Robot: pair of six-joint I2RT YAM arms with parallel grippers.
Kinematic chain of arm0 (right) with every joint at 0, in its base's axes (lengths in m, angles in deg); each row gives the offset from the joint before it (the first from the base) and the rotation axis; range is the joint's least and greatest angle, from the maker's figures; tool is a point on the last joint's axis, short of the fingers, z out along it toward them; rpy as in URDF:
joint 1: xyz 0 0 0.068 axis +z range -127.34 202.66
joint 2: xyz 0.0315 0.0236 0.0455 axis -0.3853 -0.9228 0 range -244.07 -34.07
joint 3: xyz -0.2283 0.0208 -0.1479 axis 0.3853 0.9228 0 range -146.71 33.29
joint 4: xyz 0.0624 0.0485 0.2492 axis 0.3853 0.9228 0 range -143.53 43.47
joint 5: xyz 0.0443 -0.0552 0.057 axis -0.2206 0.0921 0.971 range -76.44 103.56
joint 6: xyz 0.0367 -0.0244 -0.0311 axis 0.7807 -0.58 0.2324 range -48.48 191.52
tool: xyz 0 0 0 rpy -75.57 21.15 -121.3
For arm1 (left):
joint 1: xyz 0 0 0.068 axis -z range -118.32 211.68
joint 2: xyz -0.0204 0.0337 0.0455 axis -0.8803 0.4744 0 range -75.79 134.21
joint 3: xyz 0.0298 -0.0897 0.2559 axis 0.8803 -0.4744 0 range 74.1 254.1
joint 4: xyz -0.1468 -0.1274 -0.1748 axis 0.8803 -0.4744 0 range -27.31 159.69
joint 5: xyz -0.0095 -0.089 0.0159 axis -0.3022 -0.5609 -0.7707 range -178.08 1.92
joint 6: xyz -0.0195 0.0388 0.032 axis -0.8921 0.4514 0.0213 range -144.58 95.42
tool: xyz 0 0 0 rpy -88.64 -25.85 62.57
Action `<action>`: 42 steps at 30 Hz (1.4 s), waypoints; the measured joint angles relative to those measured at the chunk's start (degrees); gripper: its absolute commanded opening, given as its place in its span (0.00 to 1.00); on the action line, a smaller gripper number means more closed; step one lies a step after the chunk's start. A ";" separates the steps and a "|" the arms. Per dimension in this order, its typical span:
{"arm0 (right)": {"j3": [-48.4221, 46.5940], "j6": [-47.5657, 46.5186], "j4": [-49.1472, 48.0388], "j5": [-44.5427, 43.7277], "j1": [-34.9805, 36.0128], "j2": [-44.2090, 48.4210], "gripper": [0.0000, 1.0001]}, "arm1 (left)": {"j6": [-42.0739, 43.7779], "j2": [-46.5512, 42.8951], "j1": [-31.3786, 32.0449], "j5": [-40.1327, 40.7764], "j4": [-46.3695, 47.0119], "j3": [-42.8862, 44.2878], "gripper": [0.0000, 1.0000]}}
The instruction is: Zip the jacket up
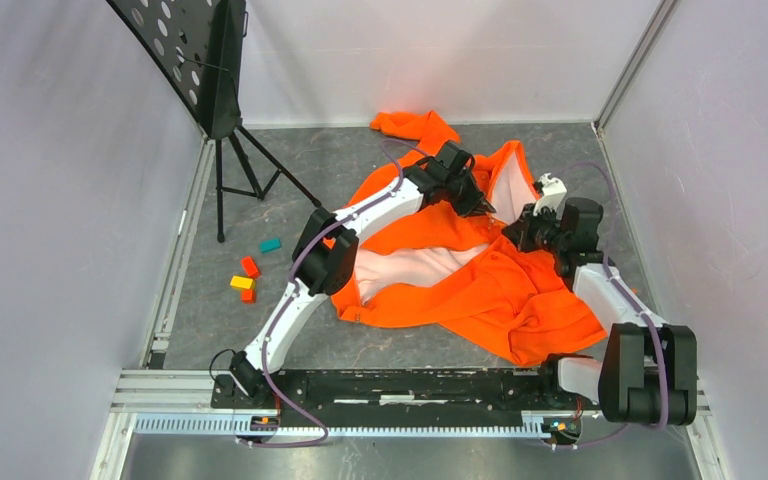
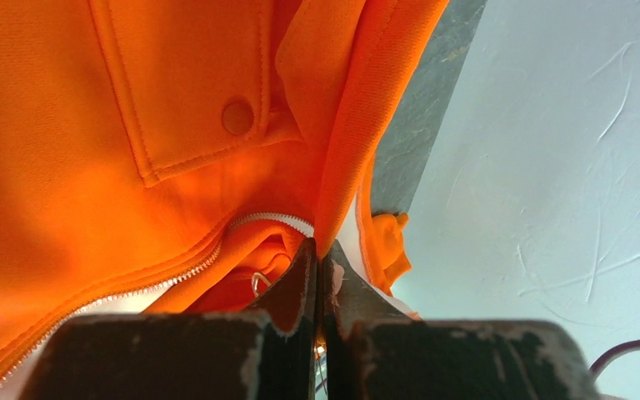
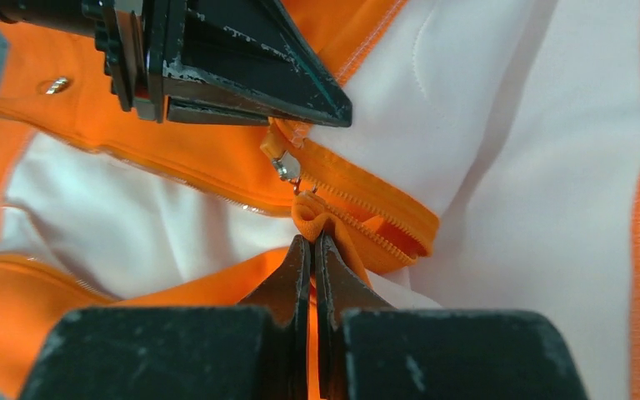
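Left claw [image 2: 316, 246] pinches the jacket [image 1: 480, 285] edge above the zipper slider [image 3: 287, 170], right claw [image 3: 311, 242] grips the slider's orange pull tab, probably tensioning the track.

Left gripper [image 1: 484, 206] closed, arm outstretched; right gripper [image 1: 513, 233] closed, tips close together.

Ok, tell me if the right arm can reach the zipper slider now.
Yes, it already does: the right gripper, shut on the pull tab, sits just below the slider; the left gripper pinches close above.
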 measured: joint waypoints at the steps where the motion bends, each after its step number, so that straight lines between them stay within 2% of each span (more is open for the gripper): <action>1: -0.33 0.85 0.37 1.57 -0.50 -0.42 0.00 | 0.22 0.02 0.02 0.31 -0.33 0.11 0.02; 8: -4.33 3.80 6.32 11.37 -4.68 -6.69 0.00 | 1.25 0.17 -0.07 1.70 -1.95 0.52 0.02; 15: -4.28 4.90 6.78 15.04 -4.74 -7.98 0.00 | 1.25 0.70 -0.04 2.69 -3.10 1.07 0.02; 27: -3.93 8.94 0.83 12.48 -4.52 -7.10 0.00 | 1.22 0.72 -0.04 2.78 -4.28 1.16 0.02; 42: -4.20 10.86 0.70 11.80 -3.10 -8.96 0.00 | 1.25 0.72 0.46 4.28 -4.68 1.18 0.02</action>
